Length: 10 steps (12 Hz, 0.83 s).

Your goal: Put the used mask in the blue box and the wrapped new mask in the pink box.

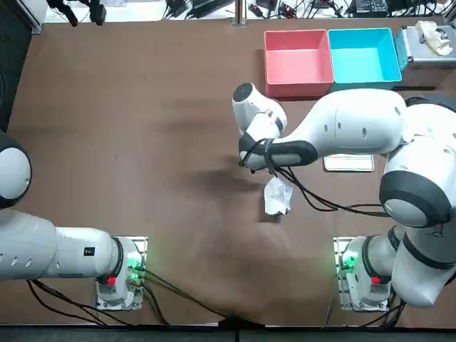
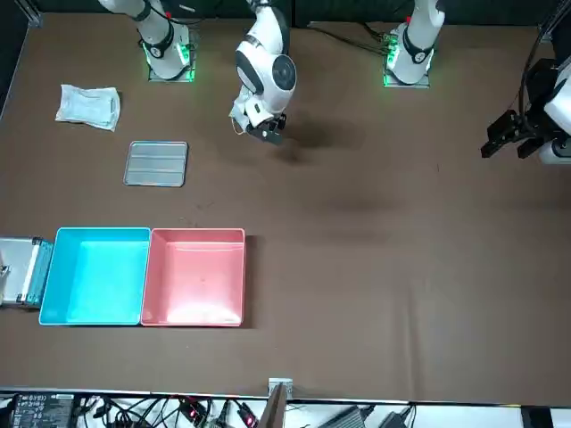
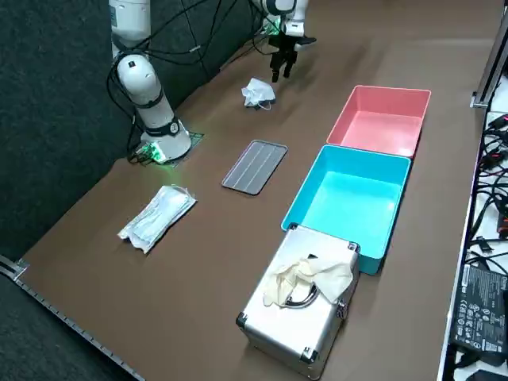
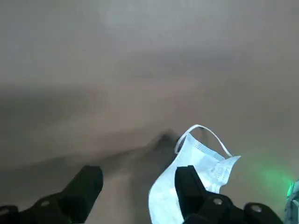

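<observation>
Now the used mask (image 1: pixel 278 196) is lying near the top view's centre, just beside the end effector (image 4: pixel 138 189). Upper right, the pink box (image 1: pixel 297 60) and blue box (image 1: pixel 362 55) are sitting side by side, showing bare floors. The end effector is hanging wide open, gripping nothing. The wrapped new mask (image 2: pixel 87 105) is lying upper left in the front view.

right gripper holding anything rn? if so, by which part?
Nothing is held. The right gripper is open, above the table. The used mask lies loose on the table next to one finger, not clamped.
</observation>
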### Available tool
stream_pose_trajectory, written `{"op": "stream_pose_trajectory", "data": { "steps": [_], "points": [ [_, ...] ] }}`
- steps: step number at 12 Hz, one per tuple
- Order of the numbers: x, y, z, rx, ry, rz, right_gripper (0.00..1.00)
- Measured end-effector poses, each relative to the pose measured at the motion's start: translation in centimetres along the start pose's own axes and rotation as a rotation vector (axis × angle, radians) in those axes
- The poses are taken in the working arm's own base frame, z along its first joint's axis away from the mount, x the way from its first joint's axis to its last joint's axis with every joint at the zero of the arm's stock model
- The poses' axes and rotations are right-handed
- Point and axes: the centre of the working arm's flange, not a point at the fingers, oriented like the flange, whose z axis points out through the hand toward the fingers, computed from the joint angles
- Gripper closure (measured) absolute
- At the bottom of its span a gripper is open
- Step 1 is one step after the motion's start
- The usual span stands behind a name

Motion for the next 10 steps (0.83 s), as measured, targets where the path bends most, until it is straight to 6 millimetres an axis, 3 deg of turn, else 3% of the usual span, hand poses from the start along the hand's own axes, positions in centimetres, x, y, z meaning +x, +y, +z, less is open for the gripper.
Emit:
{"op": "stream_pose_trajectory", "data": {
  "steps": [2,7,8,10],
  "points": [
    [-0.7,0.1,2.5,-0.036,-0.010,-0.004,0.07],
    [-2.1,0.4,4.5,-0.063,-0.013,-0.020,0.11],
    [-2.4,0.4,4.6,-0.066,-0.012,-0.024,0.17],
    [-2.7,0.4,4.8,-0.070,-0.012,-0.026,0.44]
  ]
}}
